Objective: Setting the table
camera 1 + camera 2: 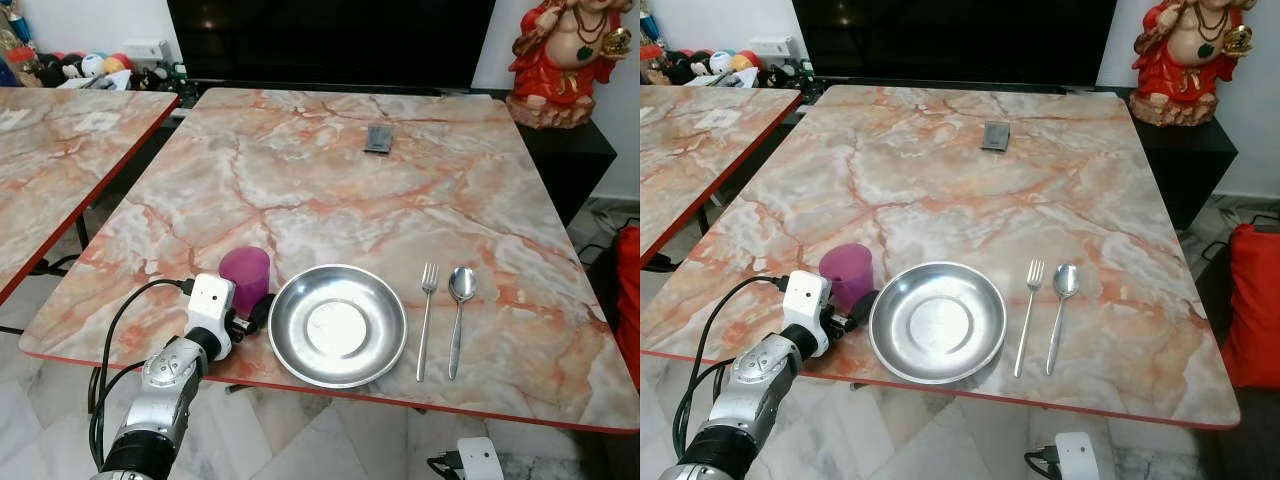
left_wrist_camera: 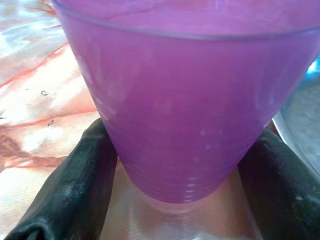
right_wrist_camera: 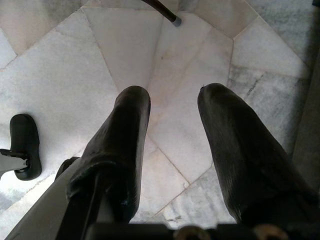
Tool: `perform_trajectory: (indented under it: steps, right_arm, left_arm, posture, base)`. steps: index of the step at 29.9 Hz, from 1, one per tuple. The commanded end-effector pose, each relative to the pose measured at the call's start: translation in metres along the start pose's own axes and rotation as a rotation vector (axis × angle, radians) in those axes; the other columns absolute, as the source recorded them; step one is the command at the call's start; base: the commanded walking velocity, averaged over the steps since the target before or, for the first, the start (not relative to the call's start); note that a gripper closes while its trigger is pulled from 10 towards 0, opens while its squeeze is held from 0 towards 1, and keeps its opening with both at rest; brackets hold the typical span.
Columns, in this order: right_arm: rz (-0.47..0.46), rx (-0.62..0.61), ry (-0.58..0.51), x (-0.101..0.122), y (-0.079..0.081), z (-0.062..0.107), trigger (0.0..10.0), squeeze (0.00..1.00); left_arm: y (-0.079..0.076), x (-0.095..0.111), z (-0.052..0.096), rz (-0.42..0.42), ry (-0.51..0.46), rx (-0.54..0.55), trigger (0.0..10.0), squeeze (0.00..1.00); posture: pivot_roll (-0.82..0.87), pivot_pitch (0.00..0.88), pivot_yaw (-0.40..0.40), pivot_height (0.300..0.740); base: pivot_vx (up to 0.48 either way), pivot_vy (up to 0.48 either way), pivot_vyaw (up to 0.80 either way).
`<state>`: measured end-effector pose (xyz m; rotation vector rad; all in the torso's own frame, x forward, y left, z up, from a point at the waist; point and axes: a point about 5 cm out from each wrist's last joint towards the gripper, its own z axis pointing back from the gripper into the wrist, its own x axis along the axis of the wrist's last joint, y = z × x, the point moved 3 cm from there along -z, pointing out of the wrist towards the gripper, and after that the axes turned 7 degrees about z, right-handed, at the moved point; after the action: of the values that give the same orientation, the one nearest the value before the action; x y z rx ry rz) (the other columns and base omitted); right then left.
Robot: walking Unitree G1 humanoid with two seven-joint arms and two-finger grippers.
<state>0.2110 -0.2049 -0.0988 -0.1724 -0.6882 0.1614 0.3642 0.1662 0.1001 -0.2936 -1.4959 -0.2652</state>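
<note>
Left wrist view: left gripper with its two black fingers spread to either side of a purple cup, one finger at each flank of the cup's lower wall — whether they press on it or merely stand beside it cannot be told. Cup upright on the marble table, near the front edge. Steel plate just beside the cup, on its right. Fork right of the plate, tines toward the far edge; spoon beside the fork, parallel to it, the two apart. Small dark flat object lying well away, toward the far side of the table. Second marble table to the left. Red figurine on a dark cabinet beyond the far right corner.

Right gripper — hanging below table height, fingers parted, nothing between them, pale floor tiles beneath.
</note>
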Motion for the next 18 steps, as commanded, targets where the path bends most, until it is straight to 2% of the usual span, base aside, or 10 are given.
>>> perform_trajectory:
  steps: [1,2,18]
  right_arm:
    - [-0.005,0.006,0.019,-0.0055,0.0027,0.0010,10.0,0.00]
    - [-0.005,0.006,0.020,-0.0056,0.0027,0.0010,10.0,0.00]
    - [-0.005,0.006,0.020,-0.0056,0.0027,0.0010,10.0,0.00]
  left_arm:
    - [0.0038,-0.0109,0.0038,-0.012,0.055,0.008,10.0,0.25]
    - [0.0045,-0.0116,0.0042,-0.008,0.060,0.010,10.0,0.46]
    - [0.0049,-0.0120,0.0042,-0.007,0.060,0.011,10.0,0.46]
  posture:
    - [0.01,0.126,0.023,0.740]
    - [0.01,0.127,0.023,0.740]
    - [0.01,0.127,0.023,0.740]
  base:
    - [0.000,0.000,0.00]
    - [0.000,0.000,0.00]
    - [0.000,0.000,0.00]
